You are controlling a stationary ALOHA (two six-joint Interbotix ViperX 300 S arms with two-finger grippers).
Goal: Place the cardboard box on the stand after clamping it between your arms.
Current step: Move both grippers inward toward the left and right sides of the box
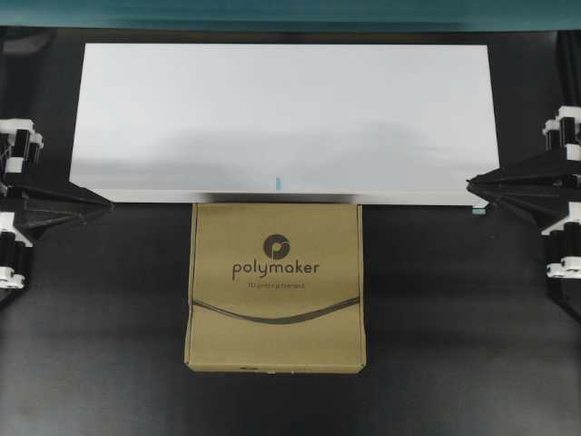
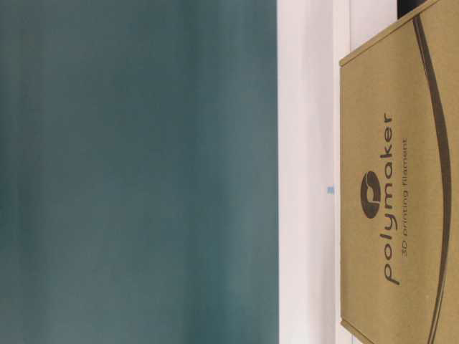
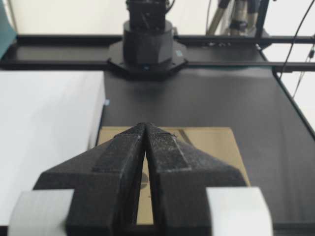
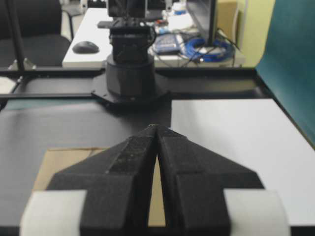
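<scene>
Closed to a point, the left gripper (image 3: 146,129) and right gripper (image 4: 156,129) wait at opposite table edges, well apart from the cardboard box (image 1: 275,286) lying flat between them, seemingly touching the stand (image 1: 281,113). Both should press inward evenly at mid-height before lifting.

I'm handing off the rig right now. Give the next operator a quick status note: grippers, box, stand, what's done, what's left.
Left gripper: shut, empty, at the left edge of the table, well clear of the box.
Right gripper: shut, empty, at the right edge, also clear.
Cardboard box: flat on the black table, logo up, its far edge right against the stand's front edge.
Stand: nothing on its white top.
Done: nothing visible yet; no contact with the box.
Left: bring both arms in against the box's opposite sides, clamp, lift, set it on the stand.
</scene>
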